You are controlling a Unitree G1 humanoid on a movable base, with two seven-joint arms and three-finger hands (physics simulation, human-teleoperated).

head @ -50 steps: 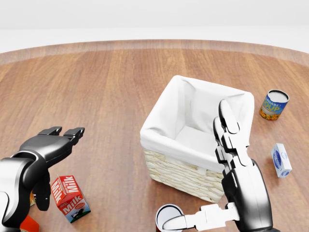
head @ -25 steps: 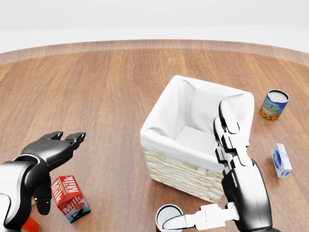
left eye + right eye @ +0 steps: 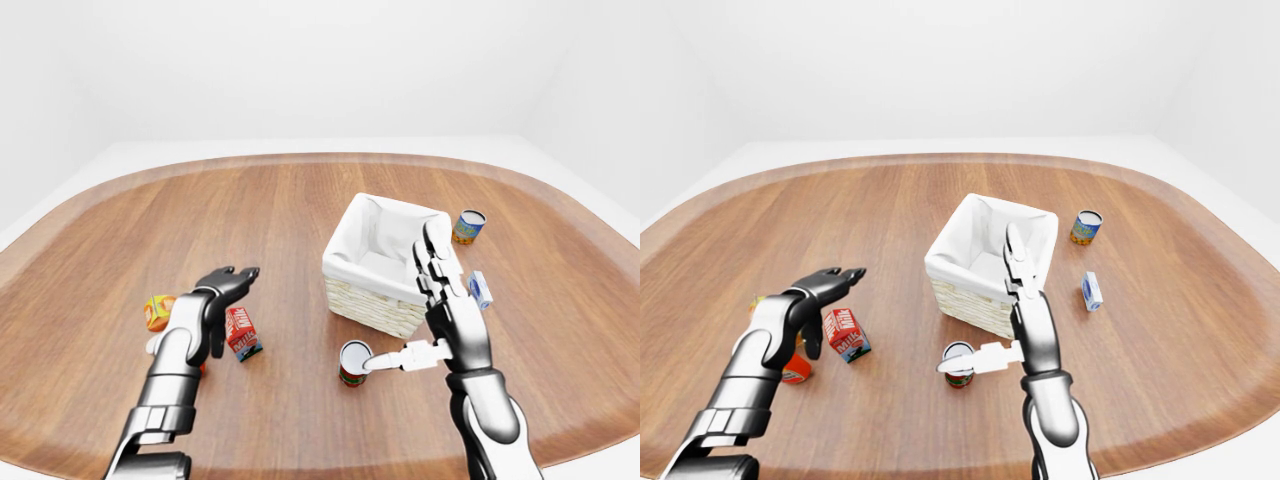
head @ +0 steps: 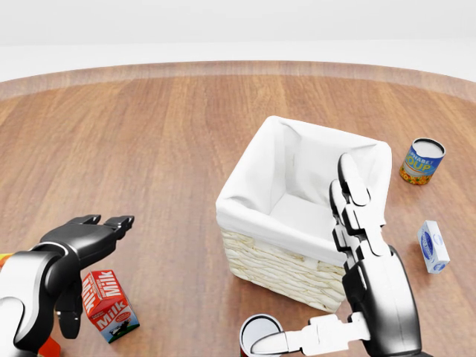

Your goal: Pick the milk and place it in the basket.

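The red milk carton [image 4: 109, 305] stands on the wooden table at the lower left of the head view. My left hand [image 4: 95, 256] hovers over it, open, with its fingers [image 4: 111, 222] stretched out above the carton and the thumb hanging down at the carton's left side. Whether it touches the carton I cannot tell. The wicker basket [image 4: 277, 269] with a white liner stands in the middle, with nothing in it. My right hand [image 4: 320, 268] is open at the basket's right side, fingers pointing up and thumb out to the left.
A red-labelled can [image 4: 260, 335] stands just below the basket, by my right thumb. A soup can [image 4: 422, 161] and a small blue-white box [image 4: 433, 247] lie to the right. An orange box [image 3: 158, 311] and a red object [image 3: 795, 370] sit left of the milk.
My left hand has come down in the head view, closer over the milk carton. The right hand, the basket and the carton have not moved.
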